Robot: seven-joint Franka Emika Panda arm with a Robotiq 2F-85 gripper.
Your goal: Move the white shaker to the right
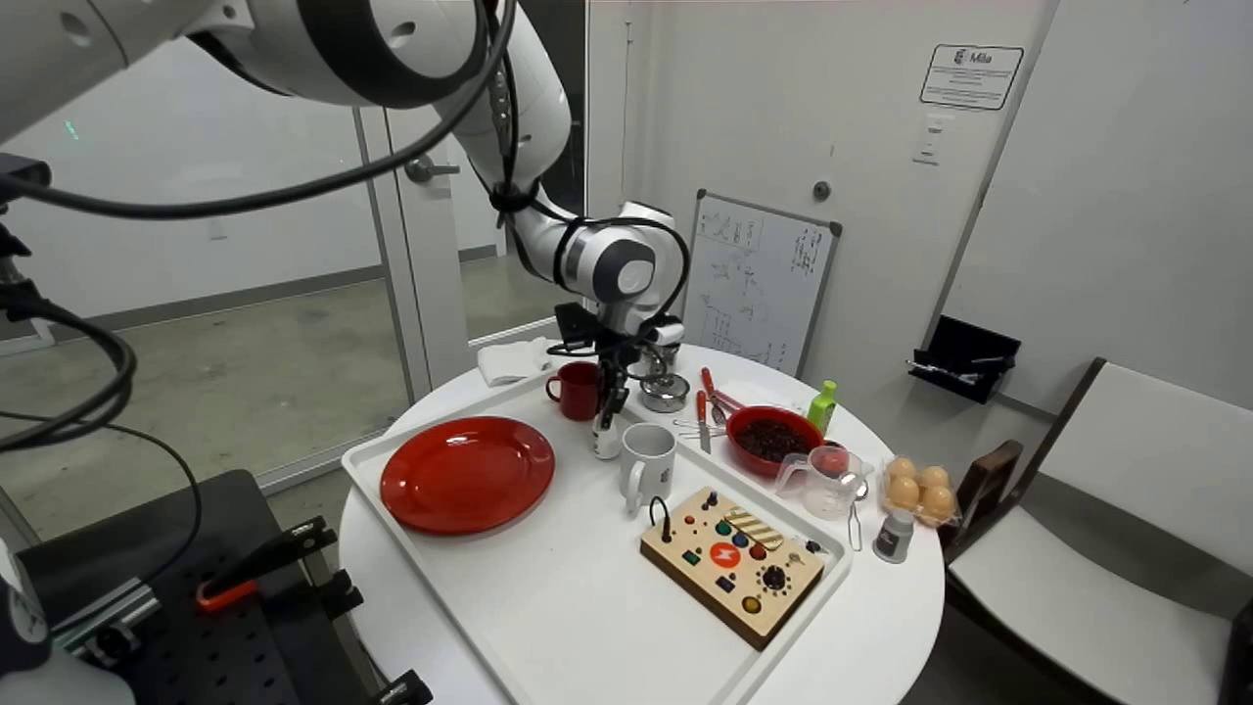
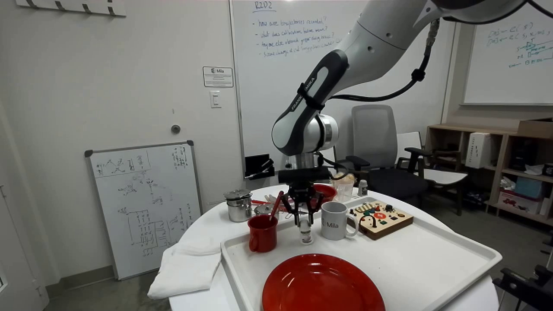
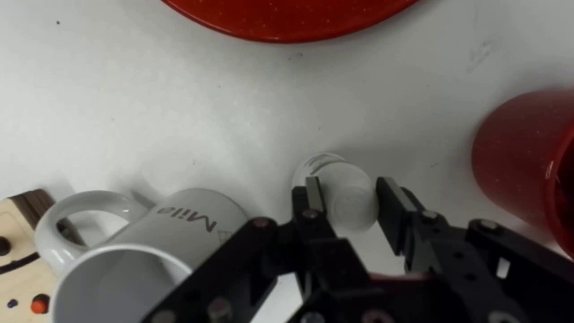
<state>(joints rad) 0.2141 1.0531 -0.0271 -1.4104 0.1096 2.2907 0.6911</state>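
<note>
The white shaker is a small white bottle with a rounded cap. It stands upright on or barely above the white tray (image 1: pixel 558 607), between the red mug and the white Mila mug, in both exterior views (image 1: pixel 606 443) (image 2: pixel 306 237). In the wrist view the cap of the shaker (image 3: pixel 353 208) sits between the two black fingers, which touch it on both sides. My gripper (image 3: pixel 347 190) points down and is shut on the shaker; it also shows in both exterior views (image 1: pixel 609 403) (image 2: pixel 304 219). I cannot tell whether the base touches the tray.
The white Mila mug (image 3: pixel 188 220) stands close on one side of the shaker, the red mug (image 3: pixel 515 157) on the other. A red plate (image 1: pixel 468 475) and a wooden button box (image 1: pixel 724 578) share the tray. Cookware, a red bowl (image 2: pixel 325 192) and eggs (image 1: pixel 920 490) stand beyond it.
</note>
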